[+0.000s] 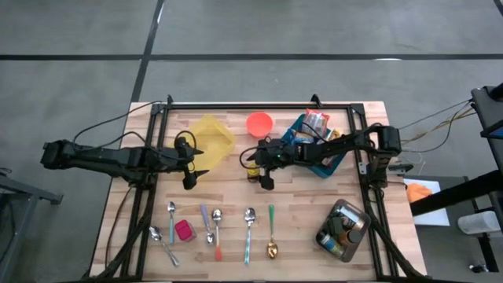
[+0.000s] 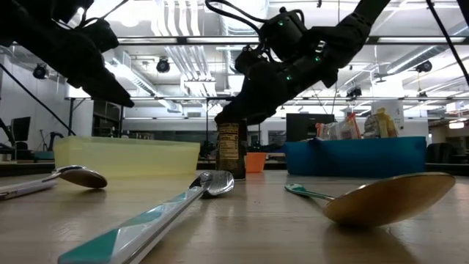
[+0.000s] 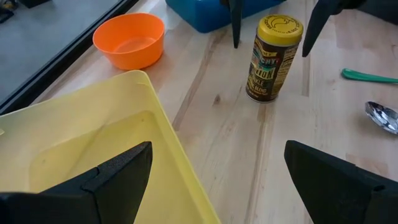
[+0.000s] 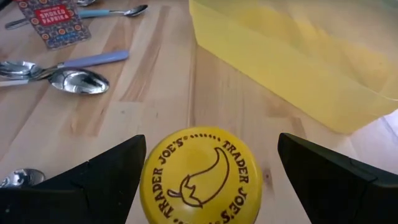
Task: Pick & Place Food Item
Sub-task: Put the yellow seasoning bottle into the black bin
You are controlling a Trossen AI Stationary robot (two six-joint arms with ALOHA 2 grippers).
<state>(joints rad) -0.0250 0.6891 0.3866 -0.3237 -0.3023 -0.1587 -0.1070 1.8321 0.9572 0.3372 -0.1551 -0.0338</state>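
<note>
Spice jar (image 1: 252, 170), a small dark cylinder with a yellow printed lid, is seen upright on the wooden worktop (image 1: 236, 196) at the centre of the high frame. It is straddled by the right hand (image 1: 259, 169), fingers apart and, as far as can be judged, not yet touching. Rigid, light and probably glass, smooth-sided, it is best gripped mid-body. The left hand (image 1: 192, 165), spread wide, is held by the translucent yellow plastic tub (image 1: 211, 137).
</note>
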